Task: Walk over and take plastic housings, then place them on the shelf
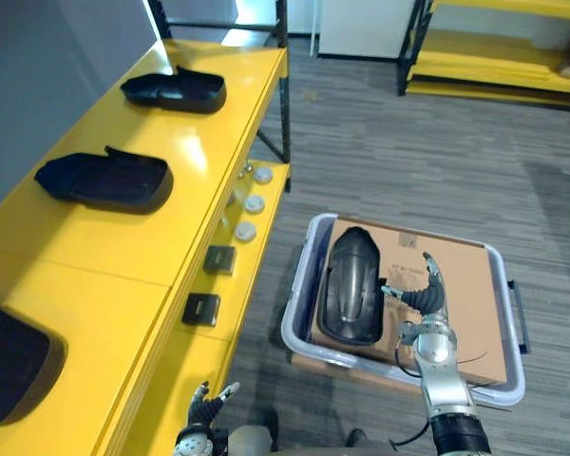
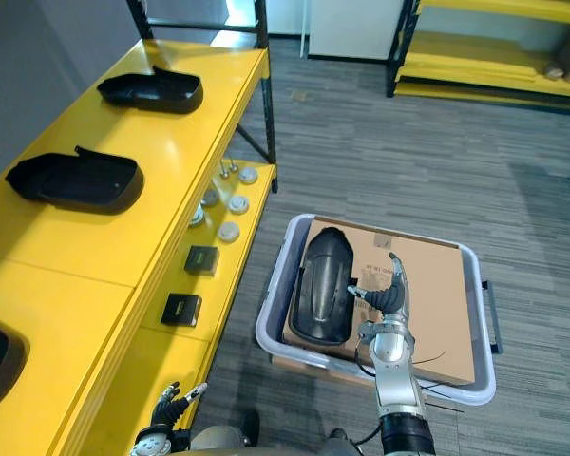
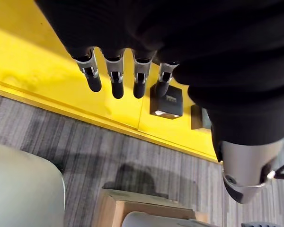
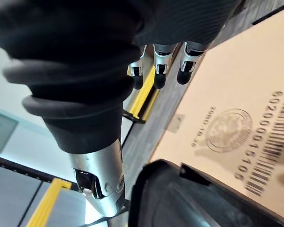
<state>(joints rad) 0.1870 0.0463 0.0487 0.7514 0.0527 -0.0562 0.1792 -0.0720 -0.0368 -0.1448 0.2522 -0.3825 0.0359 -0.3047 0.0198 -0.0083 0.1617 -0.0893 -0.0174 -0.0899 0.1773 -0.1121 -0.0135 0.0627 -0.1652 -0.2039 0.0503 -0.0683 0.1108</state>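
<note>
Closest in, the right hand hangs over a cardboard box that sits in a pale plastic bin. Its fingers are straight and side by side with the thumb out, and they hold nothing. Just beside it on the cardboard lies one black plastic housing.

Low by the shelf's edge, the left hand has its fingers straight and slightly apart, also empty.

Three more housings sit well apart on top of the yellow shelf: a far housing, a middle housing and a near housing.

Its lower board carries two small black boxes and perhaps four white round parts, which are hard to count.

Grey striped carpet covers the floor, and a second yellow rack stands at the far side.
</note>
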